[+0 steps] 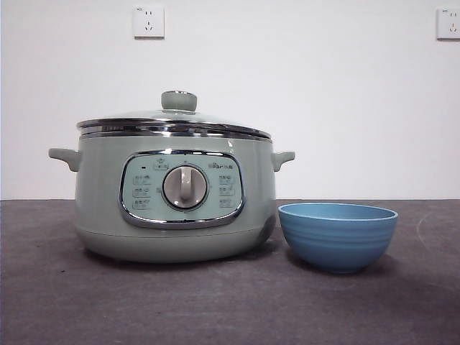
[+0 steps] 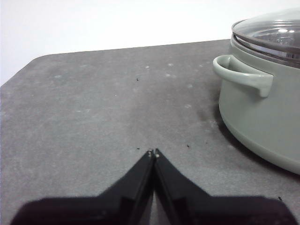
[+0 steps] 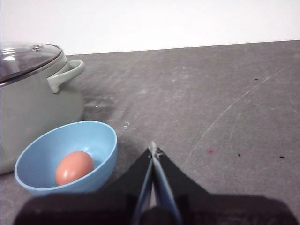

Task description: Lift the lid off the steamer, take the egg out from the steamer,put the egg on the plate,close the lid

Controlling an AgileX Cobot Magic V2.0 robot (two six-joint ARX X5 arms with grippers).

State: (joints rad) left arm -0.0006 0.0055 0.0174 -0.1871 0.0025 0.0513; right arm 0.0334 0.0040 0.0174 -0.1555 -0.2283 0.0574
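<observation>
The pale green steamer (image 1: 176,194) stands on the dark table with its glass lid (image 1: 175,118) resting on its chrome rim. To its right sits the blue plate (image 1: 338,236), a small bowl. In the right wrist view the brown egg (image 3: 74,167) lies inside the plate (image 3: 65,157), beside the steamer (image 3: 33,103). My right gripper (image 3: 153,149) is shut and empty over bare table near the plate. On the steamer's other side, my left gripper (image 2: 153,152) is shut and empty, away from the side handle (image 2: 243,75). Neither gripper shows in the front view.
The grey tabletop (image 1: 215,302) stretches around the steamer and the plate. A white wall with two power sockets (image 1: 148,21) stands behind. The table's far corner (image 2: 28,63) appears in the left wrist view.
</observation>
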